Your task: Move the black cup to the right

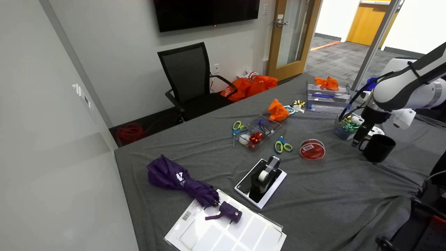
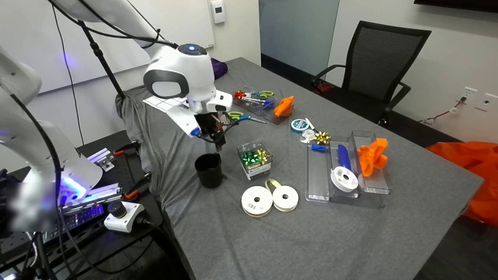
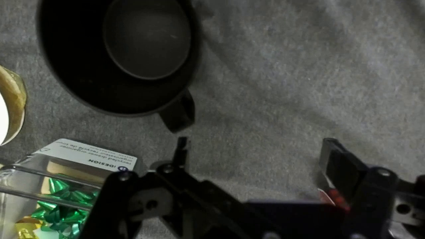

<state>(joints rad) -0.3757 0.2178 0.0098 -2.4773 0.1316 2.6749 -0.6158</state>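
Note:
The black cup [image 1: 379,149] stands upright on the grey-covered table. It also shows in an exterior view [image 2: 209,171], with its handle toward the gripper. In the wrist view the cup [image 3: 146,66] is seen from above at the upper left, empty, with its handle pointing down toward the left finger. My gripper [image 3: 255,141] is open, with wide-apart fingers and only cloth between them. It hangs beside the cup on the handle side, its left fingertip close to the handle. I cannot tell whether it touches. The gripper [image 1: 356,141] is partly hidden behind the arm in an exterior view [image 2: 219,144].
A clear box with green and gold bows [image 2: 255,161] stands close to the cup. White ribbon spools [image 2: 256,200] lie near it. A red ribbon spool [image 1: 312,150] and scissors [image 1: 283,144] lie on the table. A tape dispenser [image 1: 261,181] sits on a black-and-white device [image 1: 271,196].

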